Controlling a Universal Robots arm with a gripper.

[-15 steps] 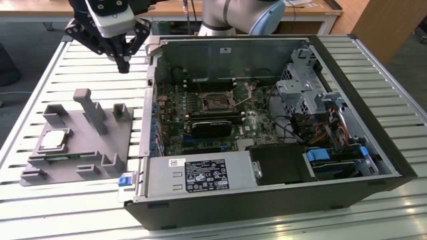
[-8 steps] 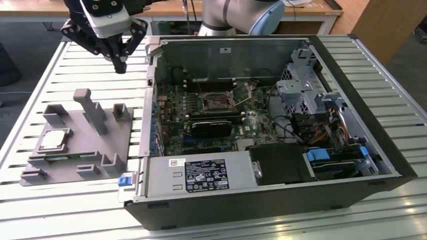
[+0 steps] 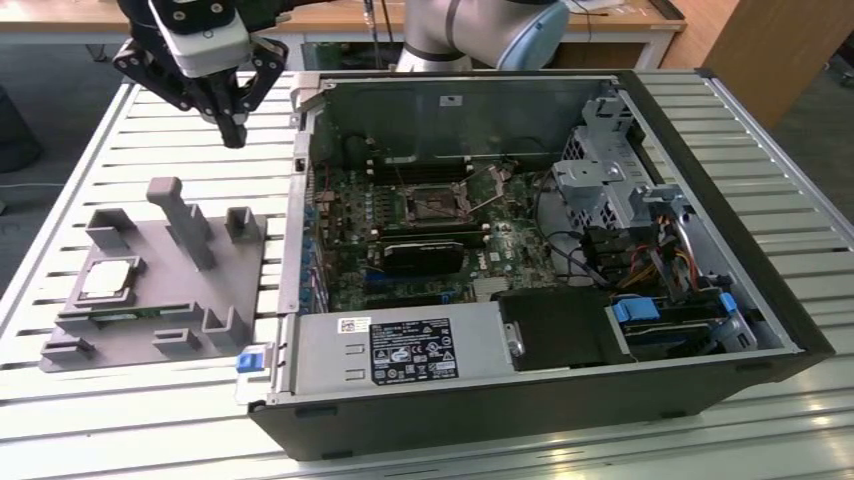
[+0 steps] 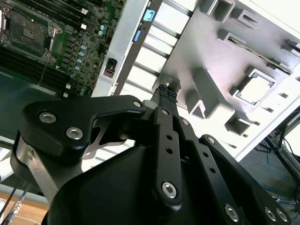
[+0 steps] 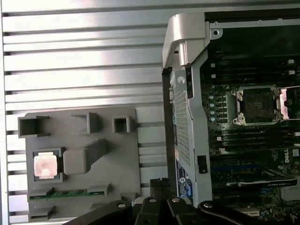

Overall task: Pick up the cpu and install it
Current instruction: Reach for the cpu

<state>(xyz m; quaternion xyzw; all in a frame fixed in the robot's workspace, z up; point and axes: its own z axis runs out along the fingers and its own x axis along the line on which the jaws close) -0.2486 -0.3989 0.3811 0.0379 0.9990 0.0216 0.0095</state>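
The cpu (image 3: 107, 279) is a small square chip with a shiny metal top, lying flat in a pocket of the grey holder block (image 3: 147, 320) at the exterior view's left. It also shows in both wrist views (image 4: 255, 89) (image 5: 45, 165). My gripper (image 3: 232, 132) hangs above the slatted table beyond the holder, well clear of the chip, its fingers shut together with nothing between them; their tips (image 4: 166, 93) (image 5: 159, 185) meet in both wrist views. The black motherboard socket (image 3: 434, 205) (image 5: 257, 106) sits inside the open computer case with its metal frame lifted.
The open computer case (image 3: 307, 140) fills the middle and the exterior view's right, its metal wall rising beside the holder. A green memory stick (image 5: 70, 193) lies in a slot of the holder. Grey posts (image 3: 183, 218) stand up from the holder.
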